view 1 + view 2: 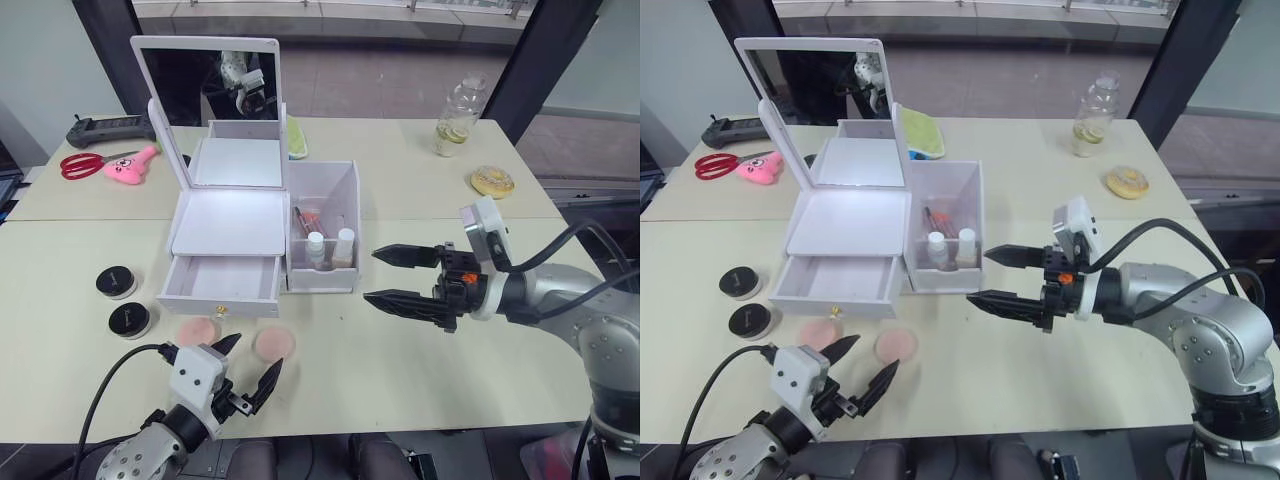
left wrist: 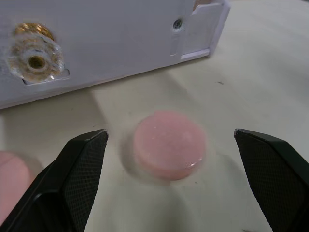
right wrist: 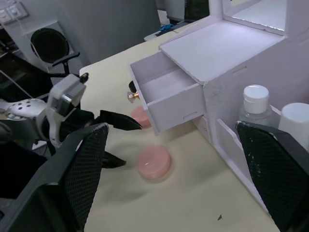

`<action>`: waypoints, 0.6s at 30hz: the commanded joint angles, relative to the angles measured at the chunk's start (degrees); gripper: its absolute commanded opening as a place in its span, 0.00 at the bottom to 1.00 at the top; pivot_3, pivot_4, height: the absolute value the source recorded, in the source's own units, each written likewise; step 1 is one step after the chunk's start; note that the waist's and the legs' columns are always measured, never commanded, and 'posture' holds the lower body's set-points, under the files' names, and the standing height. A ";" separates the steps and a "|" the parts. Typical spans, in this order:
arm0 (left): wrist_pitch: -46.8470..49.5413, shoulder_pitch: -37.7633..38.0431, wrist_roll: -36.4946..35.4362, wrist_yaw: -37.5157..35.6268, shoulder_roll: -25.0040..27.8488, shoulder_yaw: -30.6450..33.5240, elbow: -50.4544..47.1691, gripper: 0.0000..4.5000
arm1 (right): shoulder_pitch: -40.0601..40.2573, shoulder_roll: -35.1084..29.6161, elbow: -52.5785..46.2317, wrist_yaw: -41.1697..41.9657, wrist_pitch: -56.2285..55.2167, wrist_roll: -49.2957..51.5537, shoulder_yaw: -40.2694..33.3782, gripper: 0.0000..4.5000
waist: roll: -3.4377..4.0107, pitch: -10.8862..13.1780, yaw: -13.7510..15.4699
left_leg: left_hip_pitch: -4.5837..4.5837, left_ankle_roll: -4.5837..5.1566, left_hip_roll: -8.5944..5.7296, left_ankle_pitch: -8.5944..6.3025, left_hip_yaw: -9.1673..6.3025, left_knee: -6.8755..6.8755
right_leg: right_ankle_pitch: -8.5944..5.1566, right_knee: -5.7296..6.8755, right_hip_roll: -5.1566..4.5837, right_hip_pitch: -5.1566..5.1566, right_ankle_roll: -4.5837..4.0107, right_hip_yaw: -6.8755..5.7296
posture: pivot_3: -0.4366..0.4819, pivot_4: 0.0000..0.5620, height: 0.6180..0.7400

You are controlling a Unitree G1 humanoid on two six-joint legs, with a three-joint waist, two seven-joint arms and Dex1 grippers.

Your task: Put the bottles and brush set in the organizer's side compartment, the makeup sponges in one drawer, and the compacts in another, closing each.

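Up close, the left wrist view shows a flat pink sponge (image 2: 169, 150) on the table between the spread left gripper (image 1: 247, 372) fingers, below the drawer's gold knob (image 2: 33, 50); overhead, the right gripper (image 1: 390, 278) hangs open beside the organizer (image 1: 262, 225), bottles (image 1: 329, 247) in its side bin

Pale cream table (image 1: 420, 380) with a seam across its middle, dark window frames (image 1: 530, 60) behind the table, grey floor beyond the table, pale wall (image 1: 40, 70) beside the frames
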 commanded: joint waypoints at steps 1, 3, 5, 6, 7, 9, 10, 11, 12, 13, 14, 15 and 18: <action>0.00 -2.08 1.45 0.04 0.98 -2.75 2.22 1.00 | -3.68 -1.16 -1.77 1.24 -0.49 0.62 -0.27 1.00 | 0.01 0.00 0.06 | 0.00 0.00 0.00 0.00 -0.01 0.00 | 0.00 0.00 0.00 0.00 0.00 -0.02 | 0.48 0.27 1.00; 0.06 -2.79 1.91 0.18 1.19 -4.05 3.47 1.00 | -4.63 -1.52 -2.34 1.35 -0.10 0.95 -0.12 1.00 | 0.01 0.00 0.12 | -0.01 0.00 0.00 0.00 -0.01 0.00 | 0.00 -0.01 -0.01 0.01 0.01 -0.02 | 0.48 0.27 1.00; -0.16 -3.65 3.02 0.48 1.63 -5.03 4.88 1.00 | -5.37 -1.64 -2.60 0.95 0.27 1.58 -0.23 1.00 | 0.01 0.00 0.19 | -0.01 0.01 0.00 -0.01 0.00 0.00 | -0.01 -0.03 -0.02 0.04 0.01 -0.03 | 0.48 0.27 1.00; 0.03 -4.35 3.63 0.55 1.85 -5.88 5.75 1.00 | -5.71 -1.72 -2.72 0.71 0.46 1.86 -0.30 1.00 | 0.01 0.00 0.20 | -0.01 0.01 0.00 -0.01 -0.01 0.00 | -0.01 -0.02 -0.02 0.04 0.01 -0.03 | 0.48 0.27 1.00; 0.17 -4.82 3.97 0.59 2.00 -6.50 6.32 1.00 | -5.93 -1.78 -2.79 0.54 0.59 2.06 -0.35 1.00 | 0.03 -0.01 0.29 | 0.00 0.01 0.00 0.00 -0.03 0.00 | -0.01 0.00 -0.01 0.03 0.01 -0.04 | 0.48 0.27 1.00; 0.51 -6.34 4.90 0.94 2.03 -7.69 7.93 1.00 | -6.27 -1.94 -3.09 0.17 0.91 2.34 -0.48 1.00 | 0.07 -0.03 0.42 | 0.05 0.01 0.00 0.00 -0.04 0.02 | 0.00 0.01 -0.01 0.11 0.01 -0.06 | 0.48 0.27 1.00; 0.56 -6.83 5.11 1.16 2.00 -7.92 8.43 1.00 | -6.35 -1.97 -3.19 0.05 1.04 2.43 -0.53 1.00 | 0.11 -0.04 0.52 | 0.06 0.01 -0.01 0.00 -0.04 0.03 | 0.00 0.00 -0.02 0.14 0.01 -0.06 | 0.48 0.27 1.00; 0.63 -7.43 5.14 1.39 1.84 -7.99 8.99 1.00 | -6.41 -2.02 -3.33 -0.06 1.14 2.54 -0.58 1.00 | 0.12 -0.05 0.58 | 0.08 0.01 -0.01 0.00 -0.04 0.04 | 0.00 0.00 -0.03 0.19 0.01 -0.06 | 0.48 0.27 1.00; 0.82 -7.99 4.84 1.60 1.57 -7.89 9.52 1.00 | -6.41 -2.06 -3.50 -0.21 1.24 2.71 -0.63 1.00 | 0.12 -0.05 0.62 | 0.09 0.01 -0.01 0.00 -0.04 0.05 | 0.00 -0.01 -0.03 0.21 0.02 -0.07 | 0.48 0.27 1.00; 1.04 -8.53 4.54 1.71 1.36 -7.87 10.06 1.00 | -6.39 -2.14 -3.69 -0.35 1.35 2.93 -0.71 1.00 | 0.13 -0.05 0.66 | 0.11 0.01 -0.01 0.00 -0.04 0.05 | 0.00 -0.01 -0.03 0.22 0.02 -0.07 | 0.48 0.27 1.00; 1.21 -9.36 4.89 1.72 1.50 -8.12 10.97 1.00 | -6.38 -2.34 -3.93 -0.42 1.49 3.14 -0.74 1.00 | 0.14 -0.05 0.71 | 0.13 0.01 -0.01 0.00 -0.04 0.05 | 0.00 -0.01 -0.03 0.25 0.02 -0.07 | 0.48 0.27 1.00; 1.26 -9.88 5.20 1.70 1.66 -8.32 11.62 1.00 | -6.35 -2.51 -4.12 -0.51 1.55 3.31 -0.73 1.00 | 0.18 -0.07 0.82 | 0.16 0.01 -0.01 0.00 -0.04 0.05 | 0.00 -0.01 -0.03 0.28 0.02 -0.08 | 0.48 0.27 1.00; 2.40 -11.33 4.94 1.63 1.43 -9.20 12.88 1.00 | -6.05 -3.21 -4.73 -1.07 1.75 4.14 -0.93 1.00 | 0.32 -0.15 1.08 | 0.21 0.01 -0.01 0.00 -0.04 0.05 | 0.00 -0.01 -0.03 0.32 0.02 -0.07 | 0.48 0.27 1.00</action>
